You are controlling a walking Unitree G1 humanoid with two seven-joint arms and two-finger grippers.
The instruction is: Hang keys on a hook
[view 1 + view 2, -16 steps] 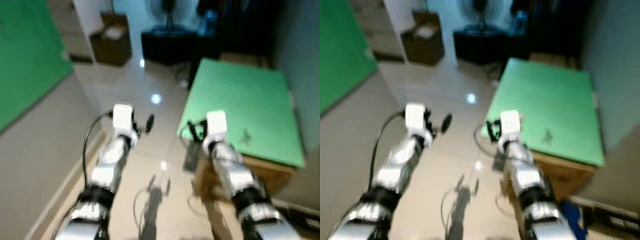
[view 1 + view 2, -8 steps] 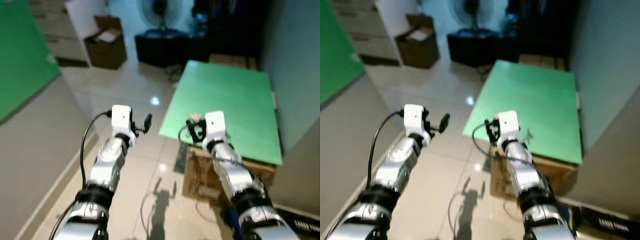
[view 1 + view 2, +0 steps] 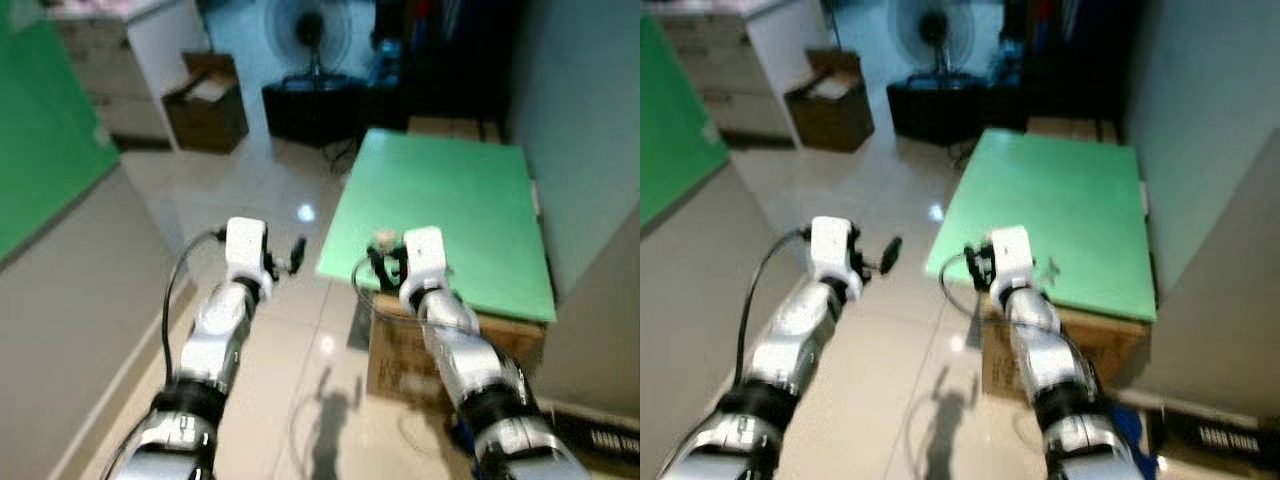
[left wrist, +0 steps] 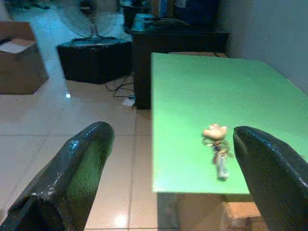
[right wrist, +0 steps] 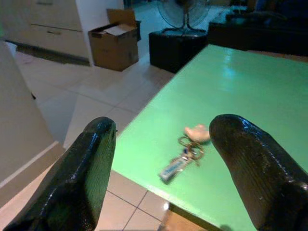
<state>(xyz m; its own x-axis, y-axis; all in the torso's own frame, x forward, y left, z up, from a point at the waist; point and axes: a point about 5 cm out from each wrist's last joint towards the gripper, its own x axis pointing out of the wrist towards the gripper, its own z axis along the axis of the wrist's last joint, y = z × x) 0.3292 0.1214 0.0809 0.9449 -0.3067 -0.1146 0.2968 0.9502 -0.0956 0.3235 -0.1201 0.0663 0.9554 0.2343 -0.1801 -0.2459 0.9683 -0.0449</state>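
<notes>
- Near the front corner of the green surface (image 5: 250, 91) sit the keys (image 5: 185, 154), w/ a pale fob (image 5: 196, 132) touching the ring; nothing's holding them.
- Right gripper (image 5: 161, 159) hovers just short of that corner, jaws spread wide, keys showing between the two fingers (image 5: 82, 178) in my wrist cam. Nothing in its grip.
- Left gripper (image 4: 166, 163) is out over the tiled floor (image 3: 250, 190), off to the side of the surface, jaws also wide apart and empty; keys visible from there too.
- Surface rests on a cardboard box (image 3: 410, 350).
- Bkgd: standing fan (image 3: 308, 30), open brown box (image 3: 207, 100), dark low cabinet (image 3: 320, 105). Head cams a bit blurry.
</notes>
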